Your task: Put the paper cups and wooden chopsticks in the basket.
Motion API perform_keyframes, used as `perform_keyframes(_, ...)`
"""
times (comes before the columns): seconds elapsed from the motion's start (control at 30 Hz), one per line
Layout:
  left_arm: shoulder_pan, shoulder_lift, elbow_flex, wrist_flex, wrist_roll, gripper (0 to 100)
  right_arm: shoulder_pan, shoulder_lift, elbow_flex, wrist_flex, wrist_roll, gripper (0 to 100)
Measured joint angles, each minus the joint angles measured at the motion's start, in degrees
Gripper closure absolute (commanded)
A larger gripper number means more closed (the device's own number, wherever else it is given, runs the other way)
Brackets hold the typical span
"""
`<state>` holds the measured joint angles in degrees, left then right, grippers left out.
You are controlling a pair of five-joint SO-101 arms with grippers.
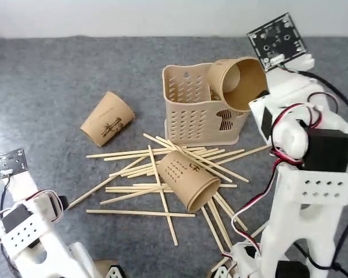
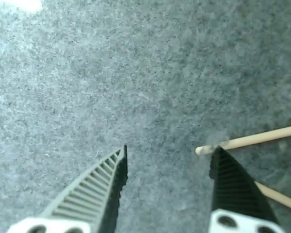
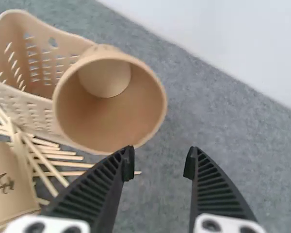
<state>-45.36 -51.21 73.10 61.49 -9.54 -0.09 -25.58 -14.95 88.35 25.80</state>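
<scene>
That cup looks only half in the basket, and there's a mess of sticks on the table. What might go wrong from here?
1. The paper cup lies tilted at the rim of the basket, mouth facing outward. A nudge from the open right claw might tip it out.
2. A second cup rests on the crossed chopsticks. Pulling one stick could roll it away or scatter the others.
</scene>
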Motion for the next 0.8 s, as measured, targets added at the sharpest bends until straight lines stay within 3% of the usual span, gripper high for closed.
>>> perform_keyframes(0.27, 0.0, 0.0, 0.0, 0.0, 0.0, 73, 2.9, 8.0, 0.0, -3.6, -11.3, 80.5)
perform_keyframes(0.53, 0.0, 0.0, 0.0, 0.0, 0.0, 73, 2.9, 16.9, 0.0, -7.6, -14.0, 81.2)
perform_keyframes(0.8, 0.0, 0.0, 0.0, 0.0, 0.0, 73, 3.0, 19.7, 0.0, -9.7, -14.6, 99.1)
